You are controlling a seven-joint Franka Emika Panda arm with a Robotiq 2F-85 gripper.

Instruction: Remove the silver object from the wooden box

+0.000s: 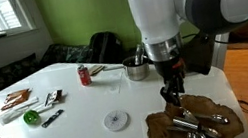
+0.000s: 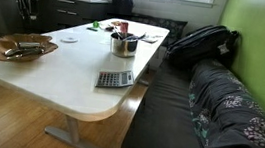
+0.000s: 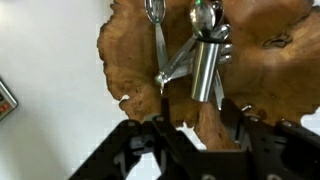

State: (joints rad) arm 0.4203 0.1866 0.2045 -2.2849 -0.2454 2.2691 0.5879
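Note:
The wooden box is a wide, shallow, dark brown tray with a wavy edge (image 1: 164, 125) at the table's near corner. It also shows in an exterior view (image 2: 37, 45) and in the wrist view (image 3: 130, 50). The silver object (image 1: 196, 124), a bunch of shiny spoon-like pieces joined at one end, lies in the tray. The wrist view shows it fanned out (image 3: 200, 55). My gripper (image 1: 174, 95) hangs well above the tray, some way over the silver object. In the wrist view its fingers (image 3: 200, 130) are apart with nothing between them.
On the white table stand a steel pot (image 1: 136, 69), a red can (image 1: 85, 76), a small white disc (image 1: 117, 120), a green object (image 1: 32, 117) and dark-handled tools (image 1: 53, 98). A calculator (image 2: 115, 79) lies near the table edge. A backpack (image 2: 202, 42) sits on the bench.

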